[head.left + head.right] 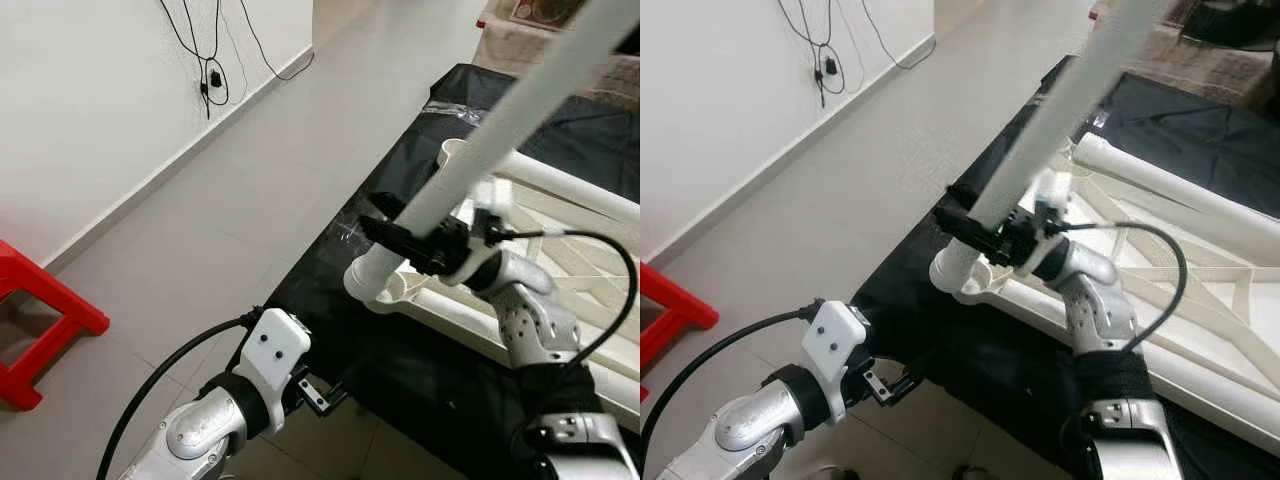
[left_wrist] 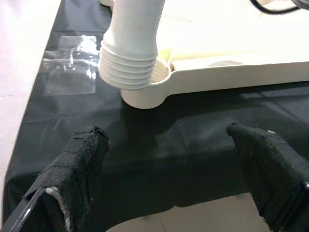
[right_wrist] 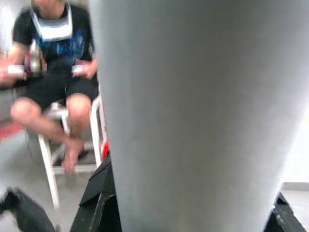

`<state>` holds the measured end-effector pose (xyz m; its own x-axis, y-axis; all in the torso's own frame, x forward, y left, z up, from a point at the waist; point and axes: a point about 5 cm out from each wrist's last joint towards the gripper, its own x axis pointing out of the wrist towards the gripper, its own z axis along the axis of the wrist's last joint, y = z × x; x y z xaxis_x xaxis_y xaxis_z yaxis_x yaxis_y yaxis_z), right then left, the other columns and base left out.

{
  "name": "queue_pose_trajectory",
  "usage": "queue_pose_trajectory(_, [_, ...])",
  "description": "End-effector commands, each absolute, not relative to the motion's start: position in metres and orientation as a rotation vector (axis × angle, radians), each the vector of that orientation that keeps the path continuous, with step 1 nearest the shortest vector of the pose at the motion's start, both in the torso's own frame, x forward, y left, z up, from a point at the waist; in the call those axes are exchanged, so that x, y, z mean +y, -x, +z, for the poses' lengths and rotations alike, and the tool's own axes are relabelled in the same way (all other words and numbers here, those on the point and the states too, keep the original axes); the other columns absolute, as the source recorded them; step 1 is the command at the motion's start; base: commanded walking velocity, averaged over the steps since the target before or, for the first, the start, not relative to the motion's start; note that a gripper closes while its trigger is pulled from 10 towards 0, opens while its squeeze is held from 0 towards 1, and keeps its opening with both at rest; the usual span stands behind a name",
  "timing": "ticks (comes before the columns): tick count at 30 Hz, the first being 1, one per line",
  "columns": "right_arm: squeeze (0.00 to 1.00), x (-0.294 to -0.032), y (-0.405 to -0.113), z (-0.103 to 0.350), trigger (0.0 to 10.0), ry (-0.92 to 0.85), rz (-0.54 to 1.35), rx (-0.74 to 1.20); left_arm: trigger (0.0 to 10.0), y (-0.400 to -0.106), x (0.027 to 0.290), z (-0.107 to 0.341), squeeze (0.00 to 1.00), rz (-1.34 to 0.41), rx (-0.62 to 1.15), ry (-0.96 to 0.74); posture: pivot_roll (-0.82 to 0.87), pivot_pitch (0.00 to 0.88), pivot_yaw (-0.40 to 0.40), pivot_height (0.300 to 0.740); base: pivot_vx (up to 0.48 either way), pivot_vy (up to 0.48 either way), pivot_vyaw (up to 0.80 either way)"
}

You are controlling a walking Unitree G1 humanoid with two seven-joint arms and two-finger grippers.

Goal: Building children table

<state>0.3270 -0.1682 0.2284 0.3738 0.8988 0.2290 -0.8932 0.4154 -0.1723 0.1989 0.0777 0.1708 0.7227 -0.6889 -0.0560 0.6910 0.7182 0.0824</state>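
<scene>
A white tabletop (image 1: 560, 195) lies upside down on a black mat (image 1: 330, 300). My right gripper (image 1: 420, 240) is shut on a long white table leg (image 1: 520, 110), which tilts up and away. The leg's threaded end (image 2: 129, 72) rests at the rim of the round corner socket (image 2: 157, 94), slightly tilted and not screwed in. My left gripper (image 2: 164, 130) hangs open just above the mat's near edge, short of that corner, with nothing between its fingers. In the right wrist view the leg (image 3: 193, 116) blocks most of the picture.
A red plastic stool (image 1: 40, 320) stands on the tiled floor at the left. Cables and a plug (image 1: 210, 75) hang on the white wall. A person (image 3: 53, 72) sits on a white chair beyond the leg. Open floor lies left of the mat.
</scene>
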Motion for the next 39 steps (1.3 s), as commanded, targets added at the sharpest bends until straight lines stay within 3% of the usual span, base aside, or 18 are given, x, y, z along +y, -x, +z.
queue_pose_trajectory(1, [0.0,-0.172,-0.33,0.201,10.0,0.055,1.136,-0.134,10.0,-0.197,0.077,0.167,0.0,-0.773,0.036,-0.106,0.21,0.179,-0.052,0.74,0.0,0.0,0.0])
queue_pose_trajectory(4, [0.0,-0.181,-0.337,0.193,10.0,0.087,1.12,-0.036,10.0,-0.197,0.077,0.167,0.0,-0.772,0.036,-0.104,0.21,0.185,-0.056,0.74,0.0,0.0,0.0])
queue_pose_trajectory(12, [0.0,-0.188,-0.35,0.2,10.0,0.053,1.031,-0.01,10.0,-0.197,0.076,0.166,0.0,-0.768,0.038,-0.102,0.21,0.183,-0.058,0.74,0.0,0.0,0.0])
queue_pose_trajectory(16, [0.0,-0.179,-0.35,0.24,10.0,-0.132,0.955,-0.166,10.0,-0.209,0.076,0.165,0.0,-0.747,0.04,-0.132,0.21,0.141,-0.054,0.74,0.0,0.0,0.0])
queue_pose_trajectory(19, [0.0,-0.177,-0.348,0.244,10.0,-0.153,0.956,-0.182,10.0,-0.212,0.076,0.165,0.0,-0.744,0.037,-0.139,0.21,0.141,-0.054,0.74,0.0,0.0,0.0])
queue_pose_trajectory(20, [0.0,-0.173,-0.344,0.247,10.0,-0.171,0.957,-0.195,10.0,-0.216,0.075,0.166,1.0,-0.74,0.023,-0.155,0.2,0.124,-0.05,0.74,0.0,0.0,0.0])
queue_pose_trajectory(27, [0.0,-0.154,-0.319,0.238,10.0,-0.159,0.952,-0.19,10.0,-0.25,0.071,0.175,1.0,-0.658,-0.061,-0.328,0.18,0.069,-0.046,0.74,0.0,0.0,0.0])
queue_pose_trajectory(28, [0.0,-0.153,-0.314,0.237,10.0,-0.156,0.95,-0.192,10.0,-0.257,0.072,0.177,0.37,-0.636,-0.065,-0.338,0.18,0.069,-0.046,0.74,0.0,0.0,0.0])
queue_pose_trajectory(29, [0.0,-0.153,-0.314,0.237,10.0,-0.156,0.95,-0.192,10.0,-0.257,0.072,0.177,0.37,-0.636,-0.065,-0.338,0.18,0.069,-0.046,0.74,0.0,0.0,0.0])
queue_pose_trajectory(30, [0.0,-0.155,-0.314,0.237,10.0,-0.154,0.931,-0.198,10.0,-0.26,0.07,0.179,0.0,-0.648,-0.069,-0.326,0.18,0.055,-0.043,0.74,0.0,0.0,0.0])
queue_pose_trajectory(36, [0.0,-0.162,-0.316,0.239,10.0,-0.148,0.898,-0.196,10.0,-0.258,0.065,0.178,0.0,-0.697,-0.069,-0.298,0.17,0.05,-0.043,0.74,0.0,0.0,0.0])
queue_pose_trajectory(39, [0.0,-0.178,-0.326,0.242,10.0,-0.102,0.876,-0.188,10.0,-0.238,0.057,0.167,0.0,-0.813,-0.036,-0.258,0.18,0.062,-0.046,0.74,0.0,0.0,0.0])
